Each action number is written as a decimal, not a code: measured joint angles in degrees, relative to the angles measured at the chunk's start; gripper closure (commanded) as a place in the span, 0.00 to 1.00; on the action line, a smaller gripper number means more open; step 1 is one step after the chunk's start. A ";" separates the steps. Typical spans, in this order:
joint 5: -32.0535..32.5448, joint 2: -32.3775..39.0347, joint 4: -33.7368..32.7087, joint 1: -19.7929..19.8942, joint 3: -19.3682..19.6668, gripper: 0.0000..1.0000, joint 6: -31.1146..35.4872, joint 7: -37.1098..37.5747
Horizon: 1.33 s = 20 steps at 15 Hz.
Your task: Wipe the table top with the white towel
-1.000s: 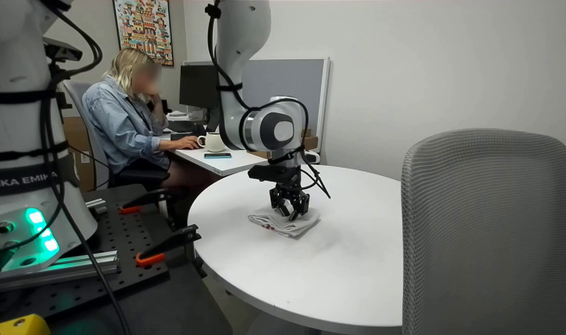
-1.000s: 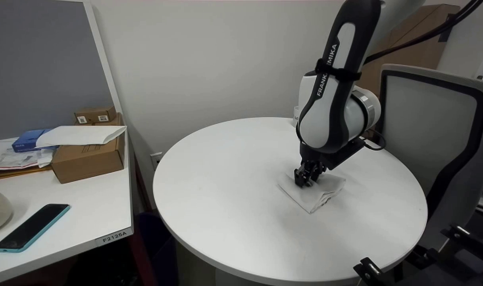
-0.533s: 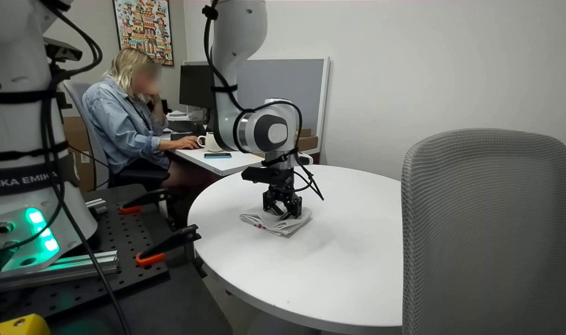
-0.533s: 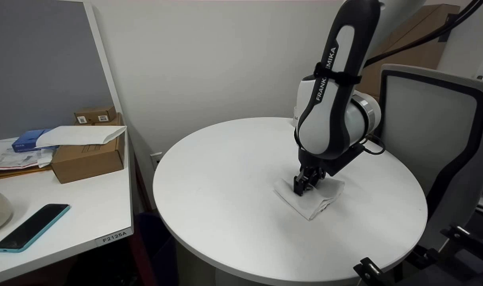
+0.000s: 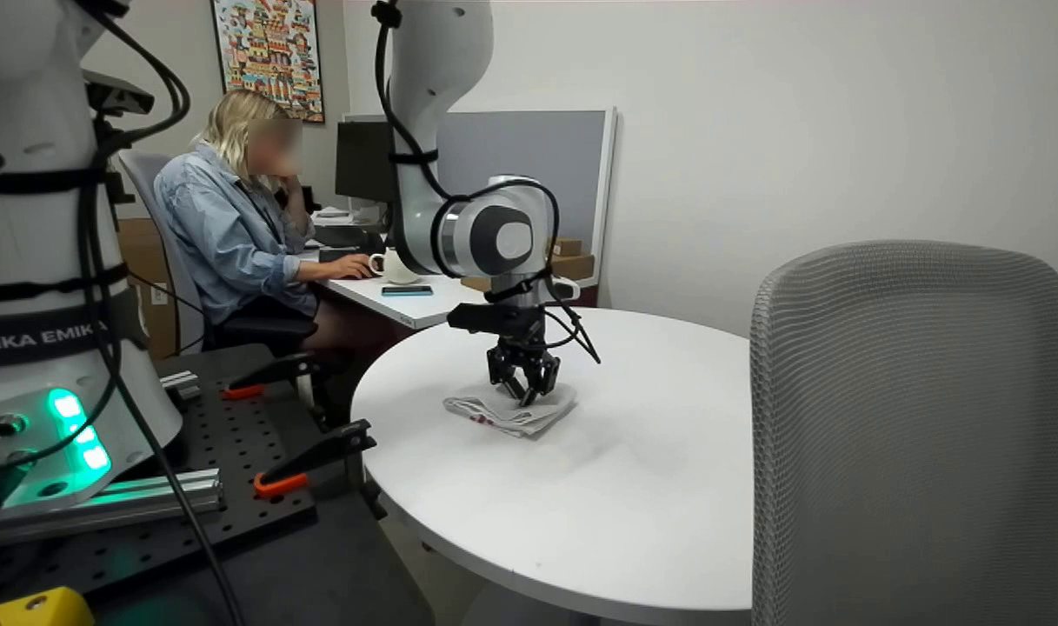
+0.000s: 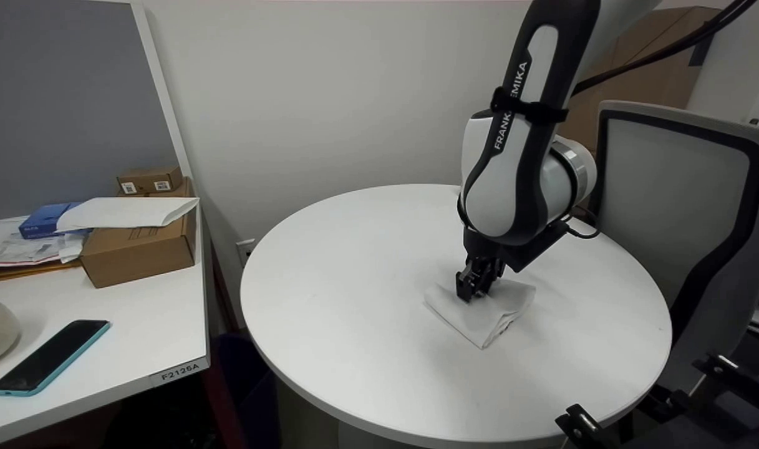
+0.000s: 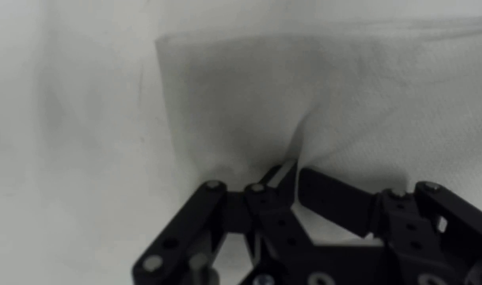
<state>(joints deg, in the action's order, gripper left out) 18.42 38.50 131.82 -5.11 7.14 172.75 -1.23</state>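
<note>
- The white towel (image 6: pixel 484 319) and gripper (image 7: pixel 298 177) have slid together over the last second — nearer the desk (image 6: pixel 158 312); both exterior views agree.
- In the last half second the gripper rose slightly, yet the towel's edges look flat on the table top (image 6: pixel 354 293).
- Fingertips (image 7: pixel 330 198) nearly meet, a crease of cloth running up to them; I read that as a pinch on the towel.
- Towel lies well inside the table top's rim, well apart from the desk.
- My judgement: wiping is under way, a stroke toward the desk. More passes likely needed — and if I let the gripper ride higher, pressure could fade.
</note>
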 measured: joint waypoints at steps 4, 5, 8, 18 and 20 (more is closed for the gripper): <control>0.00 -1.32 0.95 -0.13 0.19 0.96 0.00 -0.06; 0.00 -1.40 1.18 -0.24 0.27 0.96 0.00 -0.13; 0.00 -1.44 1.68 -0.58 0.37 0.96 0.00 -0.56; 0.04 -1.07 0.74 -5.26 -0.72 0.96 -0.51 -2.45; 0.04 0.18 -2.26 -6.49 -0.28 0.96 -2.13 -2.40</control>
<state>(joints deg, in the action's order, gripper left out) 18.46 38.68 129.56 -11.60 6.85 170.62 -3.63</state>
